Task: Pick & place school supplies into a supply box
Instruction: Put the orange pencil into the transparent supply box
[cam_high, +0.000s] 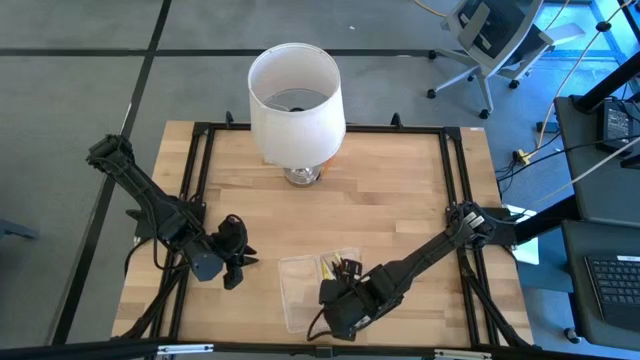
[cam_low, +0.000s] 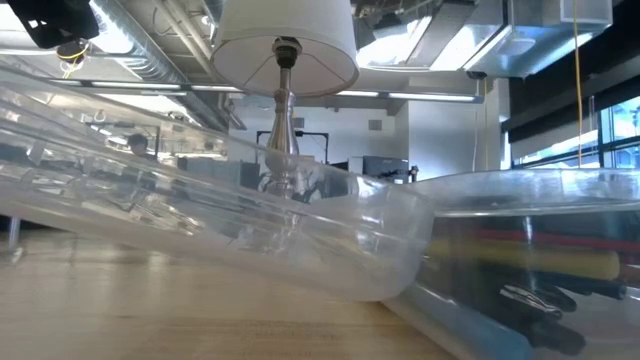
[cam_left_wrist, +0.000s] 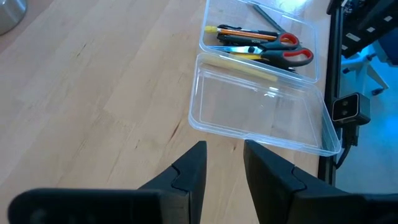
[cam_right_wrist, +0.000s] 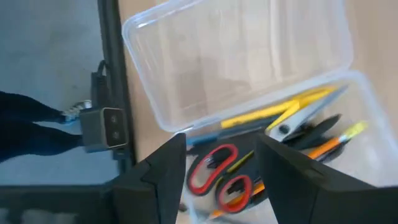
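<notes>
Right wrist view shows scissors (cam_right_wrist: 217, 177) handles most closely.

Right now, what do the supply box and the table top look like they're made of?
Supply box: clear glossy plastic, apparently; wood grain shows through the open lid, with bright glints along its rim. Table top: pale wood in planks, likely butcher block, smooth finish with visible grain and seams.
</notes>
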